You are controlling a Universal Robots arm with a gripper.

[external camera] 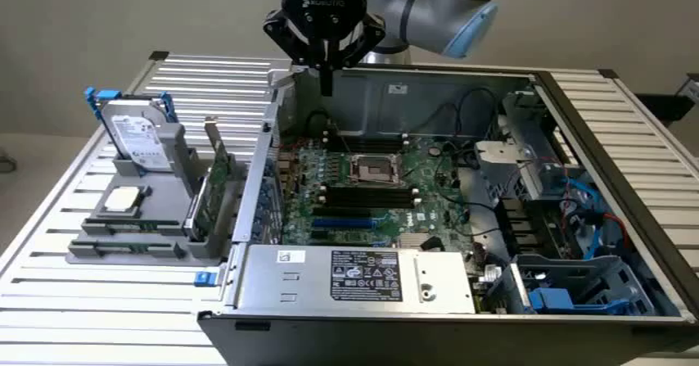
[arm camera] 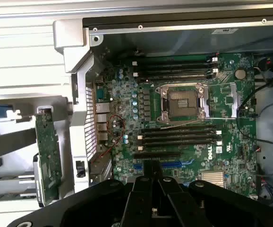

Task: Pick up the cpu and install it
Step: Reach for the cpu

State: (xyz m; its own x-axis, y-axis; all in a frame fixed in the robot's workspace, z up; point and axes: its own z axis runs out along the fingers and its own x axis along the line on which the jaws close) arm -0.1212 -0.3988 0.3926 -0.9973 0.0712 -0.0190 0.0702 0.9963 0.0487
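Observation:
The cpu [external camera: 124, 200], a small silvery square chip, lies flat on the grey holder [external camera: 131, 239] at the exterior view's left, outside the computer case. My gripper [external camera: 324, 83] hangs high over the case's rear left corner, far from the cpu, its dark fingers shut together with nothing between them. In the wrist view the shut gripper [arm camera: 151, 175] points down at the motherboard. The square metal socket frame [external camera: 372, 168] [arm camera: 183, 101] with a dark centre sits mid-board and looks unoccupied.
A labelled hard drive [external camera: 137, 137] with blue handles stands upright at the holder's back. A green card [external camera: 218, 182] [arm camera: 48, 156] stands on edge beside the case wall. The open case [external camera: 459, 317] holds black memory slots [external camera: 366, 196], cables and a power supply [external camera: 366, 274].

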